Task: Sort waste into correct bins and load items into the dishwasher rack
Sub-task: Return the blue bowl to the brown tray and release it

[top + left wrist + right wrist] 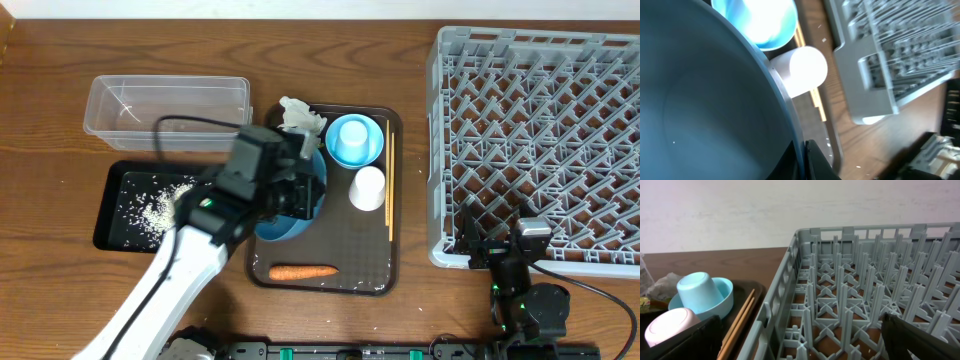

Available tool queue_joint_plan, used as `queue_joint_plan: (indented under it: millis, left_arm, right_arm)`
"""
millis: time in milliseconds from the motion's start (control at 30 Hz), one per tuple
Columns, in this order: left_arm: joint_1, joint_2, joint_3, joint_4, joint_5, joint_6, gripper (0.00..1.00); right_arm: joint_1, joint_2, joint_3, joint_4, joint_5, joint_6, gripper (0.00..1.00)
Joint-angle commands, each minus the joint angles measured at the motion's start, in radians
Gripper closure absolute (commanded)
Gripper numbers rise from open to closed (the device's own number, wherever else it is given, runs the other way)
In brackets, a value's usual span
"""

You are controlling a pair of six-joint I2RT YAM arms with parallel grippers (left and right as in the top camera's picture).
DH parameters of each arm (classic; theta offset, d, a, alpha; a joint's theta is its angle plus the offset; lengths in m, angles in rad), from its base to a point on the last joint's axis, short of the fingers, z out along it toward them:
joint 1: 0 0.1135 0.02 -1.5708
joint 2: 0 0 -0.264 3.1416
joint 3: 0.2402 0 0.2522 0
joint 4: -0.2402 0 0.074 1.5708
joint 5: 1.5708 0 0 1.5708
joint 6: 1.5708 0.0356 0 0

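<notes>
Clearly, the left claw (802,152) is clamped on the rim of the wide blue bowl (705,100), with one finger inside and one outside. The bowl is at the left edge of the brown serving tray (330,245), just beside the black tray (115,215) that holds the rice grains (160,208). Whether it is lifted, I cannot tell.

I judge the bowl to be stiff, smooth and rather heavy for a grip on one edge. It may swing or slip, so a deep hold on the rim seems safer.

The right claw (485,238) is wide apart and holds nothing, at the near wall of the dishwasher rack (540,130).

The overhead view gives the whole desk (50,280) and the carrot (303,271), but there the arm hides the grip; only the left wrist view shows the rim between the fingers. The right wrist view shows the light-blue cup (700,292) upside down in a shallow blue dish (727,300), near the chopsticks (740,325).
</notes>
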Motion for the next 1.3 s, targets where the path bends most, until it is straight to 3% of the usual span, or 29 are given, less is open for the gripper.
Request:
queue_joint_plan:
  millis: [0, 333, 433, 600, 633, 867, 967, 1033, 1100, 1267]
  left_arm:
    - [-0.029, 0.077, 0.002, 0.031, -0.047, -0.001, 0.94]
    - [-0.075, 0.201, 0.002, 0.098, -0.047, -0.002, 0.92]
    - [-0.075, 0.219, 0.002, 0.091, -0.048, -0.002, 0.85]
    - [-0.075, 0.218, 0.002, 0.084, -0.048, -0.002, 0.83]
    - [-0.075, 0.218, 0.002, 0.084, -0.047, -0.002, 0.78]
    - [-0.075, 0.187, 0.011, 0.052, -0.025, -0.02, 0.71]
    - [-0.074, 0.138, 0.033, 0.0, -0.039, -0.019, 0.61]
    - [-0.074, 0.092, 0.043, -0.042, -0.06, -0.02, 0.43]
    - [-0.072, 0.043, 0.046, -0.08, -0.081, -0.034, 0.34]
    - [-0.072, -0.047, 0.046, -0.23, -0.178, -0.255, 0.32]
  right_arm:
    - [-0.018, 0.001, -0.002, -0.003, 0.011, -0.013, 0.01]
    - [-0.018, 0.001, -0.002, -0.003, 0.011, -0.013, 0.01]
    - [-0.018, 0.001, -0.002, -0.003, 0.011, -0.013, 0.01]
    - [-0.018, 0.001, -0.002, -0.003, 0.011, -0.013, 0.01]
    - [-0.018, 0.001, -0.002, -0.003, 0.011, -0.013, 0.01]
    - [-0.018, 0.001, -0.002, -0.003, 0.011, -0.013, 0.01]
    - [-0.018, 0.001, -0.002, -0.003, 0.011, -0.013, 0.01]
    - [-0.018, 0.001, -0.002, -0.003, 0.011, -0.013, 0.01]
    - [-0.018, 0.001, -0.002, -0.003, 0.011, -0.013, 0.01]
    - [-0.018, 0.001, -0.002, -0.003, 0.011, -0.013, 0.01]
